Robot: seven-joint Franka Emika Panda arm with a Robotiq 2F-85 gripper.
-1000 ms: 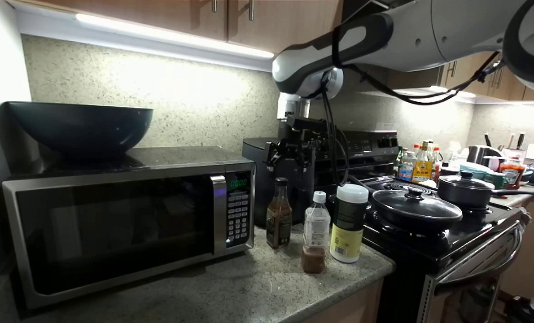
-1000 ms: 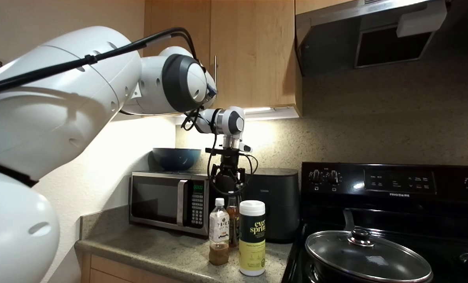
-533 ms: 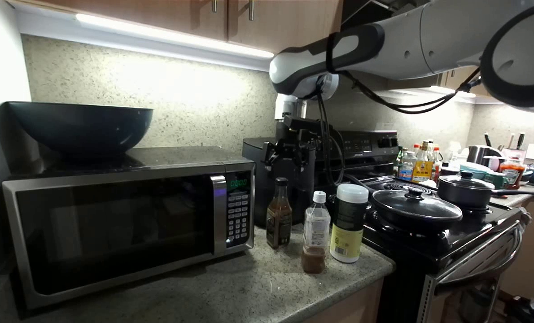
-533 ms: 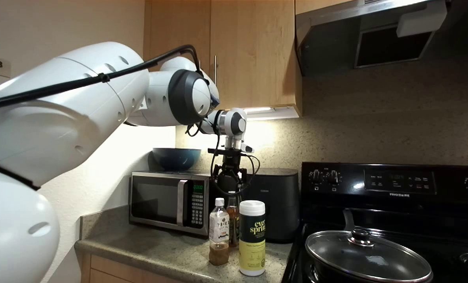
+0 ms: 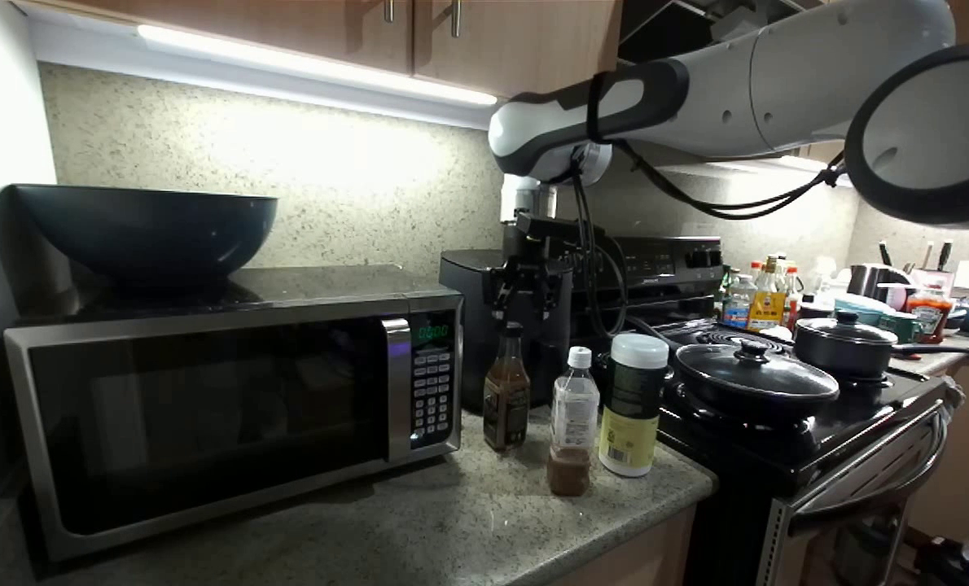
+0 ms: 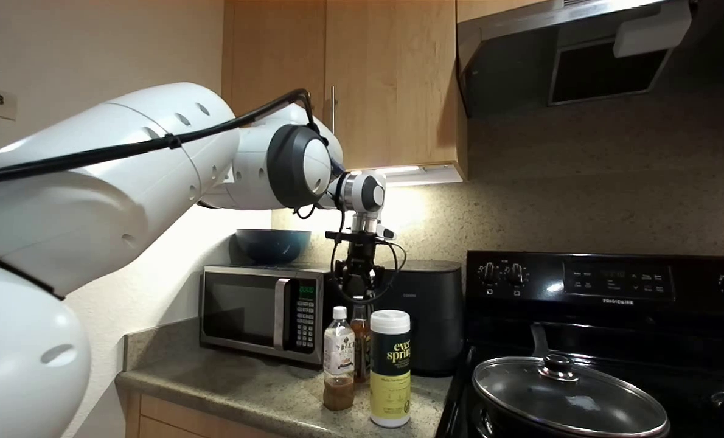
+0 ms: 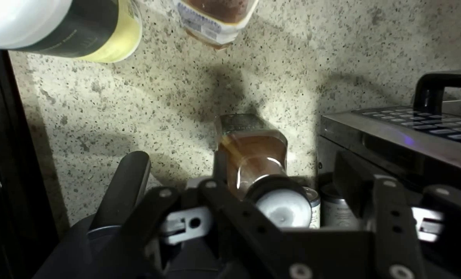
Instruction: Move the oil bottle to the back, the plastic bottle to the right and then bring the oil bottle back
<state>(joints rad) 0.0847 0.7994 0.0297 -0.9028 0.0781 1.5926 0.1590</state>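
plastic bottle (image 7: 217, 18) chopped off in my wrist view, oil bottle (image 5: 506, 400) upright, pointing up, my gripper (image 5: 523, 308) spread apart

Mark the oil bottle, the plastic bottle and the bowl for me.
Oil bottle (image 7: 258, 159), in the wrist view: on its brown body.
Plastic bottle (image 6: 339, 356), in an exterior view: on its pale label.
Bowl (image 5: 144, 234), in an exterior view: on its outer wall.

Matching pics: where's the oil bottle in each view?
In an exterior view: oil bottle, lower half, just right of centre.
In an exterior view: oil bottle, lower half, horizontally central.
Wrist view: oil bottle, just below and right of centre.
Shared landmark: white-lidded canister, in all three views.
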